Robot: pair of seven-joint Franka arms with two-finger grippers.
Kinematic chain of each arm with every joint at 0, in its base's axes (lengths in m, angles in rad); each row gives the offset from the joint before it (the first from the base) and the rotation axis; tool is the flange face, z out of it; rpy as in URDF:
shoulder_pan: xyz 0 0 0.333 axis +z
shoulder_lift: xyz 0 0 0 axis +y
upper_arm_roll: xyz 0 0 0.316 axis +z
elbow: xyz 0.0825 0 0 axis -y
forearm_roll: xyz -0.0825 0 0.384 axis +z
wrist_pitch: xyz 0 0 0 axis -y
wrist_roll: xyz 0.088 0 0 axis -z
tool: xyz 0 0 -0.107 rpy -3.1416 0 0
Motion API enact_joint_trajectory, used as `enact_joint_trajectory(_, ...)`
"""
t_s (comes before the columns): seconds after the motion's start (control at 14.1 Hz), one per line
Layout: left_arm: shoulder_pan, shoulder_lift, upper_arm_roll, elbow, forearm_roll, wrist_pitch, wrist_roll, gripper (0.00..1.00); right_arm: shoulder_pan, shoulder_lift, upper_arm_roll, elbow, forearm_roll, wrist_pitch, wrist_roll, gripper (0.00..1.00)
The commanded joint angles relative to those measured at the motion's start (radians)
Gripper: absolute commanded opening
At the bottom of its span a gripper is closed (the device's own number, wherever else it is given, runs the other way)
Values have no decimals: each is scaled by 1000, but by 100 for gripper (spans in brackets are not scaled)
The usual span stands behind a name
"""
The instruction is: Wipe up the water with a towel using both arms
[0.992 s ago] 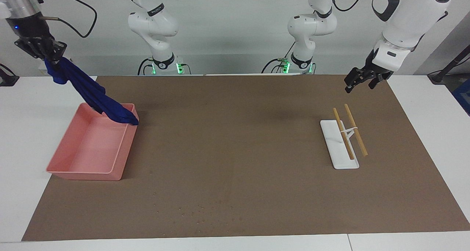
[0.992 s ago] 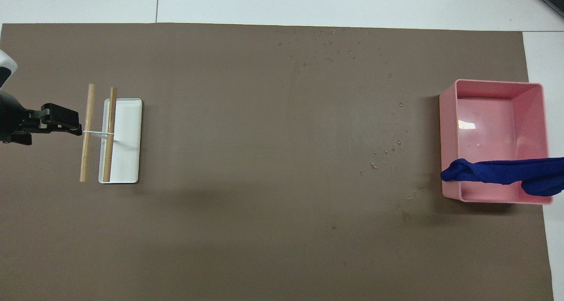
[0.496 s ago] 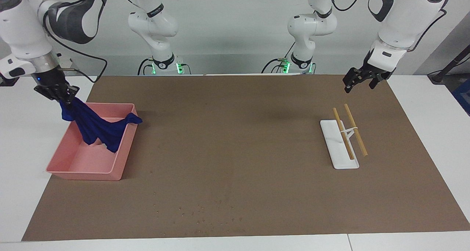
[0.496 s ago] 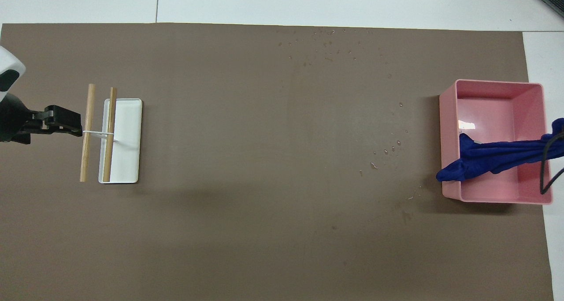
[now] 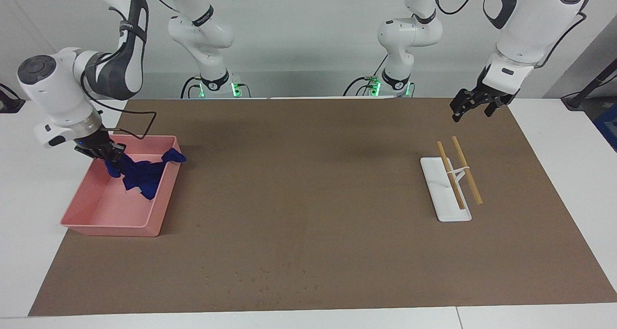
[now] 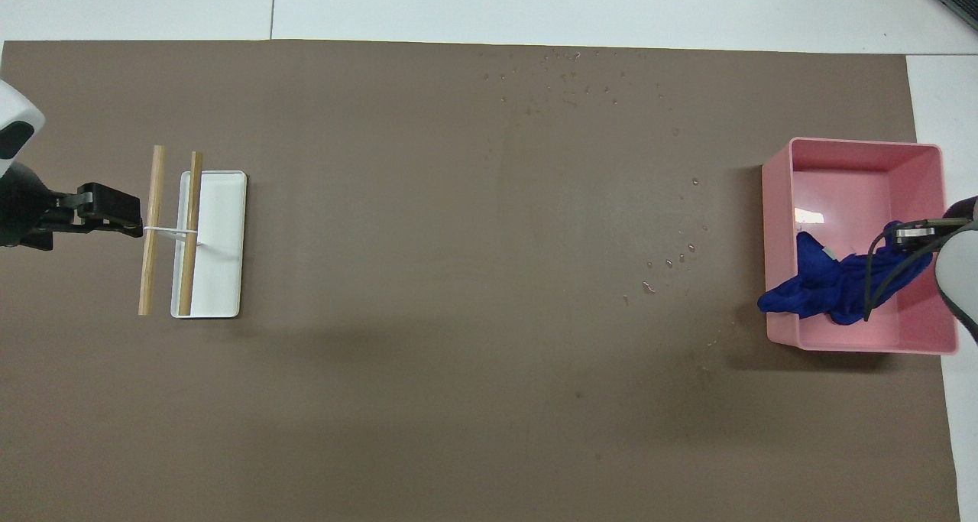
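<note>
The royal-blue towel [image 5: 140, 173] lies bunched in the pink tray [image 5: 112, 230], at the end of the tray nearer to the robots. One corner hangs over the tray's rim onto the mat side. My right gripper [image 5: 109, 158] is just above the tray, shut on the towel's upper end. From overhead the towel [image 6: 824, 286] fills that same end of the tray [image 6: 863, 144], partly under the right gripper [image 6: 906, 244] and its cable. Water drops [image 5: 270, 277] speckle the brown mat. My left gripper [image 5: 471, 110] hangs open in the air over the mat beside the white slab, holding nothing.
A white slab [image 5: 441, 194] with two wooden sticks [image 5: 466, 170] tied across it lies at the left arm's end of the mat. In the overhead view more drops [image 6: 567, 79] dot the mat's edge farthest from the robots, others [image 6: 672, 258] lie beside the tray.
The right gripper has come down from high above the tray's edge to just above the tray, and the stretched towel has bunched up inside it. The left arm has barely moved.
</note>
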Motion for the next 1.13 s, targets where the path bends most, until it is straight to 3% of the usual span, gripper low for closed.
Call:
enact_joint_trajectory(0.0, -15, -25, 12, -24, 22, -4, 11, 100, 16, -17, 5, -91, 2, 50, 51, 0)
enact_joint_trajectory(0.21, -15, -25, 10, -24, 22, -4, 9, 100, 22, -31, 12, -167, 37, 52, 97, 0)
enact_joint_trajectory(0.64, -15, -25, 10, -23, 22, -2, 9, 100, 55, -40, 14, -155, 167, -60, 136, 0)
enact_joint_trajectory(1.06, -15, -25, 10, -24, 22, -1, 9, 100, 63, -130, 20, -153, 184, -96, 136, 0)
